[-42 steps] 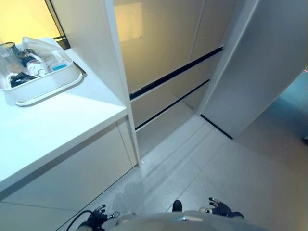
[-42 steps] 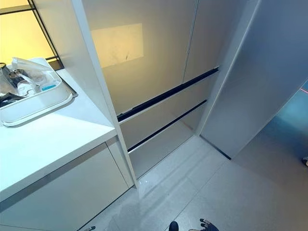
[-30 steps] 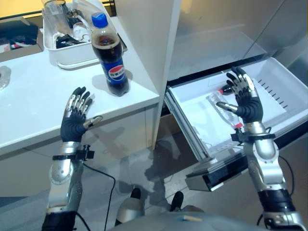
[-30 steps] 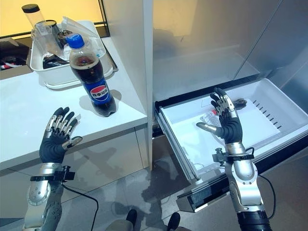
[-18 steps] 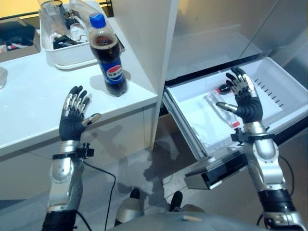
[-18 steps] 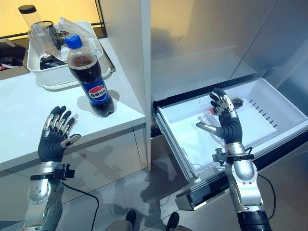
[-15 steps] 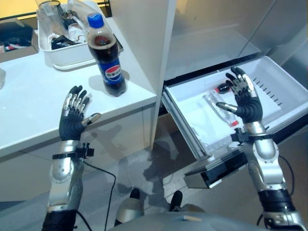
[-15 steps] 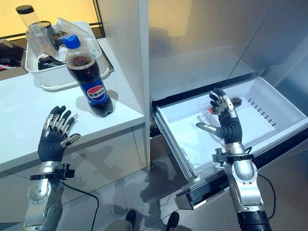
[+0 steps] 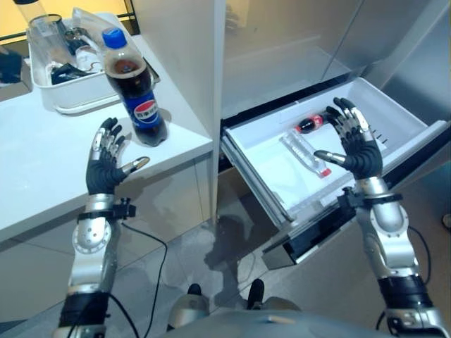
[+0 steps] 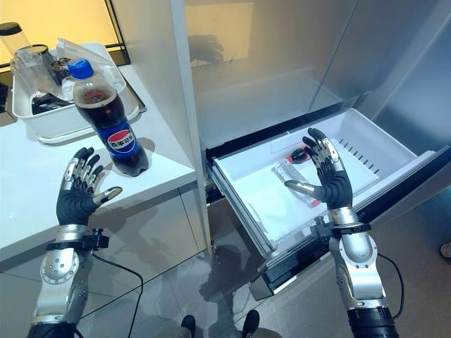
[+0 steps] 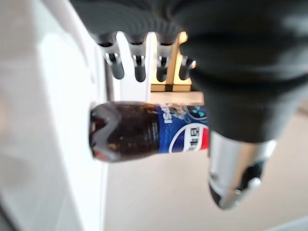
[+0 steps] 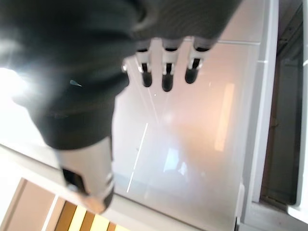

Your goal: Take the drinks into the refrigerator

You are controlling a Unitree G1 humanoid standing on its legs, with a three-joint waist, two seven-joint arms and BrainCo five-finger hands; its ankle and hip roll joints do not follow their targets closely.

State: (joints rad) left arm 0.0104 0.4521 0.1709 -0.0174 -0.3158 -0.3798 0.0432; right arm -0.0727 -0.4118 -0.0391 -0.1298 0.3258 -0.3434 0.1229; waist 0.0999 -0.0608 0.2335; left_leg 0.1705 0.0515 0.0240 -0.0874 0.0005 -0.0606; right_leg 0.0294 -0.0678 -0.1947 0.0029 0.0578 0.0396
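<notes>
A cola bottle with a blue cap and blue label stands upright on the white counter, near its right edge; the same cola bottle shows past my left hand's fingers. My left hand is raised open just in front of it, apart from it. The refrigerator's white drawer is pulled out. Inside lie a clear bottle with a red cap and a small dark bottle. My right hand is held open over the drawer's front right part, holding nothing.
A white tray with cups and utensils stands at the back of the counter behind the cola. A tall white panel separates the counter from the refrigerator. The drawer's dark front juts out over the grey floor.
The whole view has shifted left as the camera moved. Both hands stay raised and open; the cola, the drawer and the bottles in it keep their places.
</notes>
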